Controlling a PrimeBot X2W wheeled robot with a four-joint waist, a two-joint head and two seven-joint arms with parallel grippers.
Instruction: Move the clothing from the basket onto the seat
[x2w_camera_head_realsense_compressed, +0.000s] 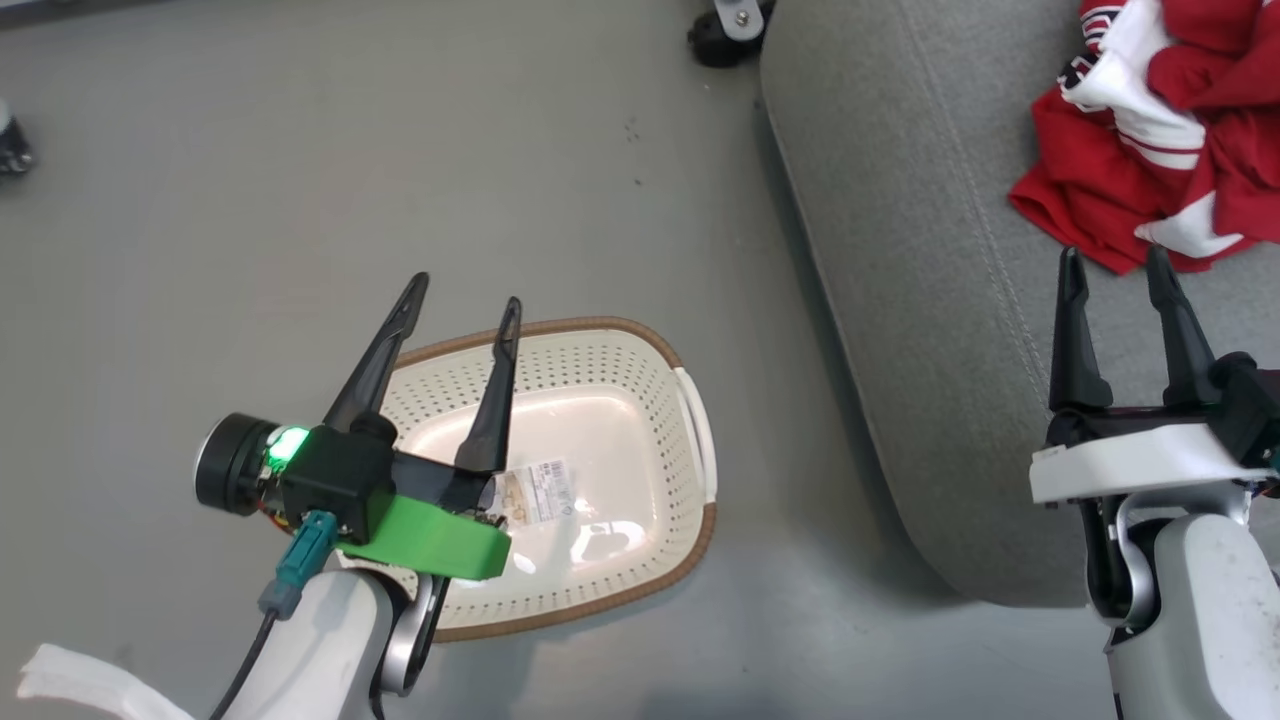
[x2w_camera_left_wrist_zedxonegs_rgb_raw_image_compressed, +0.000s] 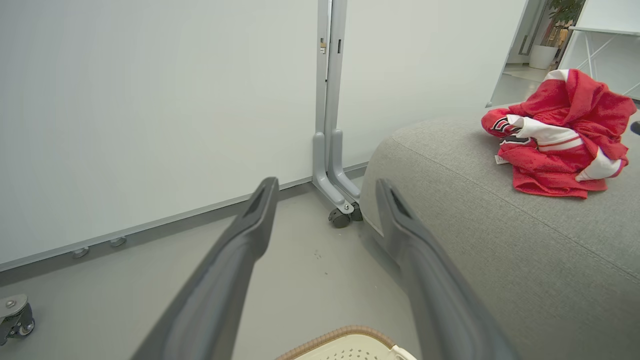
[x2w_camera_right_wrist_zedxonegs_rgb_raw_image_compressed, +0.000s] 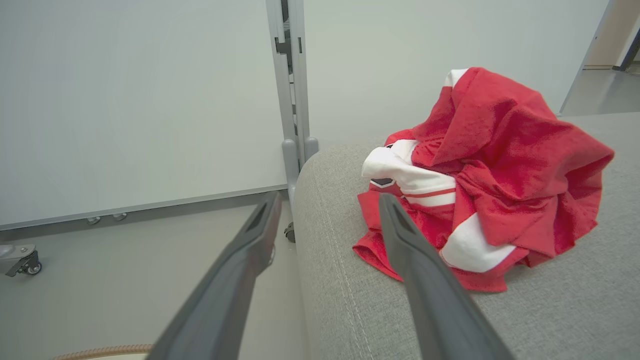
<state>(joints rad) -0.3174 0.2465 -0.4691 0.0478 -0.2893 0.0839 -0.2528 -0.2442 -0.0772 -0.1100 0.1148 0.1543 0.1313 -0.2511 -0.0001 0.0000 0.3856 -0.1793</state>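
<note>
Red-and-white clothing (x2w_camera_head_realsense_compressed: 1160, 130) is seen heaped on the grey seat (x2w_camera_head_realsense_compressed: 920, 300). The basket (x2w_camera_head_realsense_compressed: 640, 370) on the floor (x2w_camera_head_realsense_compressed: 300, 150) is bare. Both pairs of jaws are spread wide, gripping nothing. The right jaws, just short of the cloth, are best drawn away without snagging it.

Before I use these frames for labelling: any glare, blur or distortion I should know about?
Head view: bright glare on the basket floor near its label sticker. Left wrist view: the left gripper looks soft close to the lens. Right wrist view: the right gripper is soft too, the clothing crisp.
</note>
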